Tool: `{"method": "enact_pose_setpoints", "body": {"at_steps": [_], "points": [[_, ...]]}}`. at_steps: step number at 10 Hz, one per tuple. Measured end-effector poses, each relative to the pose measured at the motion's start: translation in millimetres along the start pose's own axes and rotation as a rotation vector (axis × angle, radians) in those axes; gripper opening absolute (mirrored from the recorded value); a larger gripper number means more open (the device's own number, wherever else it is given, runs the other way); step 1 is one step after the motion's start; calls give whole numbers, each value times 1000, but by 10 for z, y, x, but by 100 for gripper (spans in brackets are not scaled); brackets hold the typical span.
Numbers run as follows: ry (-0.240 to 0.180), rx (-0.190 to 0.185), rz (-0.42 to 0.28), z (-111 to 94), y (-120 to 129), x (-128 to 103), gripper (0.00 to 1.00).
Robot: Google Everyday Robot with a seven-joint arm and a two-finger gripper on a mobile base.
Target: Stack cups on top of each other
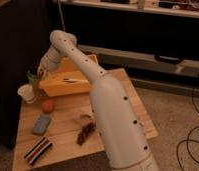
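Observation:
The white cup [26, 93] stands upright near the left edge of the wooden table [65, 117]. My gripper [39, 73] is at the table's far left, shut on the pale green cup [33, 78]. It holds that cup in the air, just above and slightly right of the white cup. The two cups are apart. My arm reaches in from the lower right and hides part of the table.
A big yellow bin [68, 82] sits right of the gripper at the back. An orange-red ball [48, 106], a blue object [41, 124], a striped object [38, 150] and a dark brown clump [85, 132] lie on the table in front.

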Motion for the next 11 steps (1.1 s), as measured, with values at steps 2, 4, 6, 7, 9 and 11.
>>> {"method": "enact_pose_setpoints", "body": {"at_steps": [2, 4, 6, 7, 9, 11], "points": [[-26, 20, -21, 123, -150, 5, 0], [-43, 18, -42, 237, -251, -24, 0], [-49, 9, -52, 293, -274, -16, 0], [-56, -6, -64, 378, -310, -36, 0], [-56, -26, -74, 459, -339, -36, 0], [-56, -43, -85, 565, -362, -21, 0]]}}
